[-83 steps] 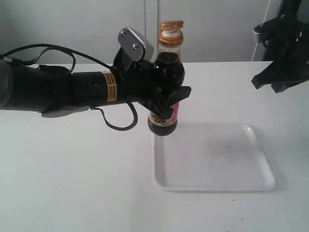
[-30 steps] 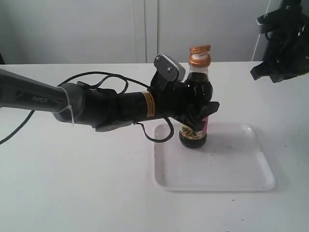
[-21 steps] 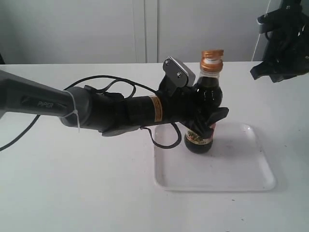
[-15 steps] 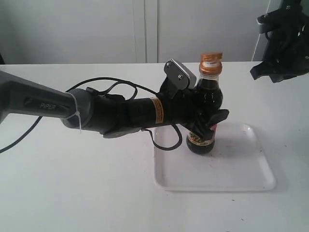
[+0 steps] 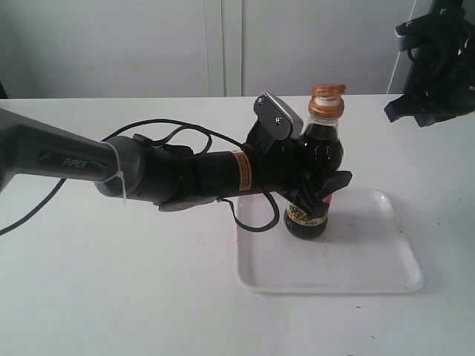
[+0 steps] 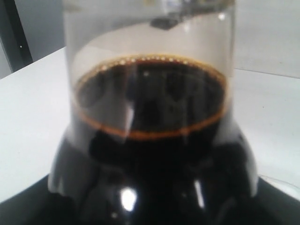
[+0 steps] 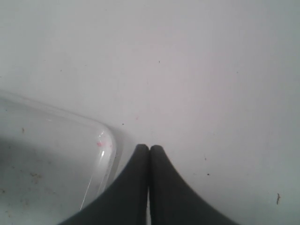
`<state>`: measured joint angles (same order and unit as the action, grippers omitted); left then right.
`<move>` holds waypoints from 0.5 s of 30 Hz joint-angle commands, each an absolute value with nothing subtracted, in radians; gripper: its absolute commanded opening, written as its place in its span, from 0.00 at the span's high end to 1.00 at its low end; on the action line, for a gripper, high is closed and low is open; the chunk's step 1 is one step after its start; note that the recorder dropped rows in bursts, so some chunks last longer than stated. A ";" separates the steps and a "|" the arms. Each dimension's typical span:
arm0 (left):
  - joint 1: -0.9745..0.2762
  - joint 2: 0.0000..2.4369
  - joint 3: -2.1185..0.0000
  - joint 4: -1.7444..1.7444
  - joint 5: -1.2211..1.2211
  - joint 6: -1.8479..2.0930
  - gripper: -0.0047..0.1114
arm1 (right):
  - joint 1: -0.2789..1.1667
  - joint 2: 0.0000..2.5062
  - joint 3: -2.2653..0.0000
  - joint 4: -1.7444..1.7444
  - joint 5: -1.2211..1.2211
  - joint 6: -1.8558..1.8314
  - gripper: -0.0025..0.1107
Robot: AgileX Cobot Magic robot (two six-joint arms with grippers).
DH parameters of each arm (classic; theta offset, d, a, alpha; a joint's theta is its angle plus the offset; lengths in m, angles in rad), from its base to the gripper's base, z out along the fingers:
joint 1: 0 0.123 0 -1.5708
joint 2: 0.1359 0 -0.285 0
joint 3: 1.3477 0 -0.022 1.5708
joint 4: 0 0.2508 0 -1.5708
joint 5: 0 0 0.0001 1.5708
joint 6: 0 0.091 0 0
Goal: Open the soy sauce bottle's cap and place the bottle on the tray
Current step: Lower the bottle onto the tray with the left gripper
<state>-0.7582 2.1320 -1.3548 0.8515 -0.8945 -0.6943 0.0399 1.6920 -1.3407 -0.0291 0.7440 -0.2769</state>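
On the left of the exterior view, 1 black arm (image 5: pixel 148 174) comes in from the edge, and its far end is cut off there. A black cable (image 5: pixel 159 133) loops over it. The left gripper (image 5: pixel 315 194) is clamped on the body of the soy sauce bottle (image 5: pixel 315 182), and its dark fingers (image 5: pixel 326 187) cover most of the label, so only a small yellow and pink part shows near the bottom. The words on the label are too small to read. The bottle stands upright on the left part of the tray (image 5: pixel 371 256); its bottom seems to touch the tray floor, but the fingers and the shadow make this hard to confirm. The cap (image 5: pixel 327 100) is orange, with a white ring under its raised lid, so it looks flipped open.

In the left wrist view the bottle (image 6: pixel 150 140) fills almost the whole picture and is blurred; the dark liquid reaches up to the shoulder, and the gripper's dark fingers show only as a blur in the bottom corners.

On the right, the right gripper (image 5: pixel 427 115) hangs high above the table (image 5: pixel 111 297), well apart from the tray, and its arm is cut off by the edge. In the right wrist view its 2 fingers (image 7: pixel 136 187) are pressed together and hold nothing, above 1 corner of the tray (image 7: pixel 101 140).

I count 1 bottle, 1 cap, 1 tray and 2 grippers.
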 commanded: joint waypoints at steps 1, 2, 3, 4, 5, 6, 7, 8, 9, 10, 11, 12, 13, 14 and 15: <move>-0.764 2.107 -1.369 0.838 -0.972 -0.706 0.91 | 0.029 1.688 -1.337 -0.030 0.733 -0.272 0.98; -0.764 2.107 -1.369 0.838 -0.972 -0.706 0.86 | 0.029 1.688 -1.337 -0.030 0.733 -0.272 0.98; -0.764 2.107 -1.369 0.841 -0.972 -0.706 0.82 | 0.029 1.688 -1.337 -0.030 0.733 -0.272 0.98; -0.764 2.107 -1.369 0.847 -0.972 -0.706 0.75 | 0.029 1.688 -1.337 -0.030 0.733 -0.272 0.98; -0.764 2.107 -1.369 0.851 -0.972 -0.706 0.69 | 0.029 1.688 -1.337 -0.030 0.733 -0.272 0.98; -0.764 2.107 -1.369 0.854 -0.972 -0.706 0.62 | 0.029 1.688 -1.337 -0.030 0.733 -0.272 0.98; -0.764 2.107 -1.369 0.854 -0.972 -0.708 0.57 | 0.029 1.688 -1.337 -0.030 0.733 -0.272 0.98; -0.764 2.107 -1.369 0.854 -0.972 -0.715 0.51 | 0.029 1.688 -1.337 -0.030 0.733 -0.272 0.98; -0.764 2.107 -1.369 0.852 -0.972 -0.718 0.46 | 0.029 1.688 -1.337 -0.030 0.733 -0.272 0.98; -0.764 2.107 -1.369 0.852 -0.972 -0.718 0.41 | 0.029 1.688 -1.337 -0.030 0.733 -0.272 0.98; -0.764 2.107 -1.369 0.852 -0.972 -0.718 0.37 | 0.029 1.688 -1.337 -0.030 0.733 -0.272 0.98; -0.764 2.107 -1.369 0.852 -0.972 -0.718 0.33 | 0.029 1.688 -1.337 -0.030 0.733 -0.272 0.98; -0.764 2.107 -1.369 0.852 -0.972 -0.718 0.29 | 0.029 1.688 -1.337 -0.030 0.733 -0.272 0.98; -0.764 2.107 -1.369 0.852 -0.972 -0.718 0.25 | 0.029 1.688 -1.337 -0.030 0.733 -0.272 0.98; -0.764 2.107 -1.369 0.852 -0.972 -0.718 0.22 | 0.029 1.688 -1.337 -0.030 0.733 -0.272 0.98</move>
<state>-0.7582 2.1294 -1.3586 0.8586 -0.9265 -0.7068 0.0399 1.6920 -1.3407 -0.0291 0.7440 -0.2769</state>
